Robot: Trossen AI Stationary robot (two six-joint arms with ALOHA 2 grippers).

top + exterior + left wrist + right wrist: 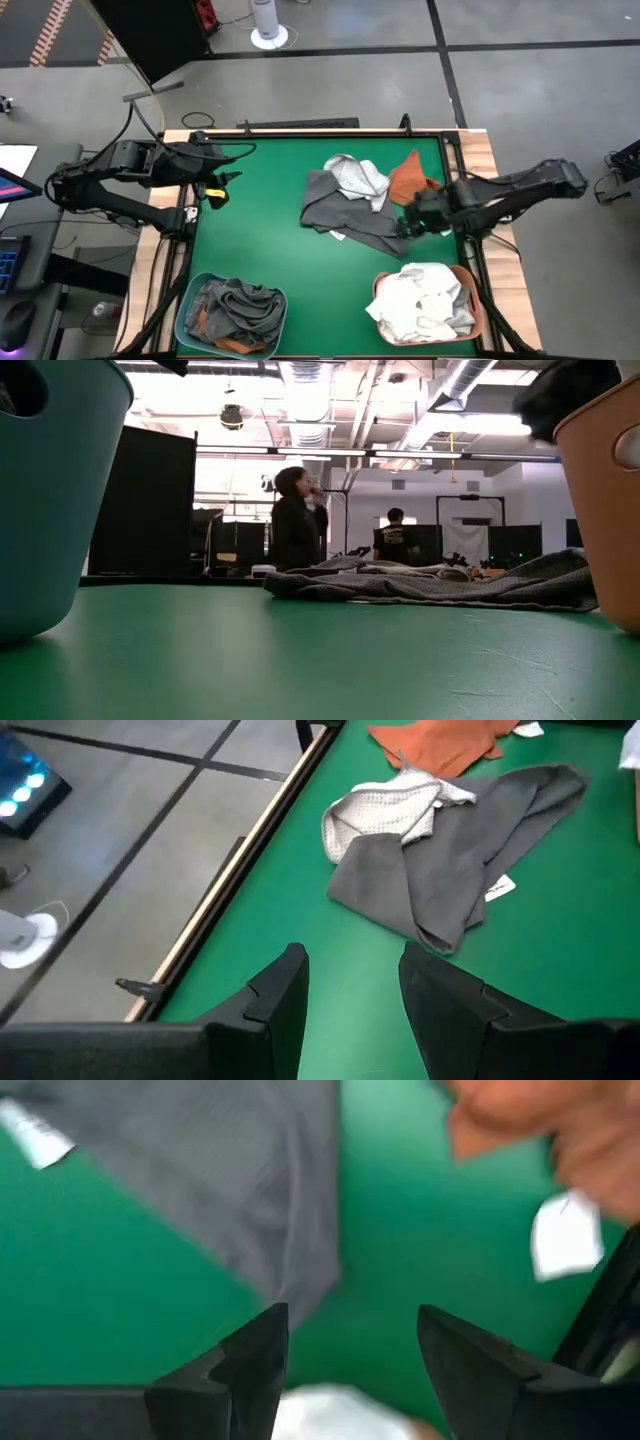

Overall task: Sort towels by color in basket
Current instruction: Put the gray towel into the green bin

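Right gripper (412, 222) hovers over dark grey towel (340, 212) near bench's right edge, fingers apart, empty. Rust orange towel (408, 178) and white towel (358, 176) beside it. Left gripper (228, 180) waits at left edge, fingers apart. Teal basket (192, 300) holds greys; orange basket (478, 300) holds whites.

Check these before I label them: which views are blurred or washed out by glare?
Right wrist view: the dark grey towel and orange towel are smeared. Low view: ceiling lights glare, and the close teal basket and orange basket are soft. High and left wrist views look sharp.
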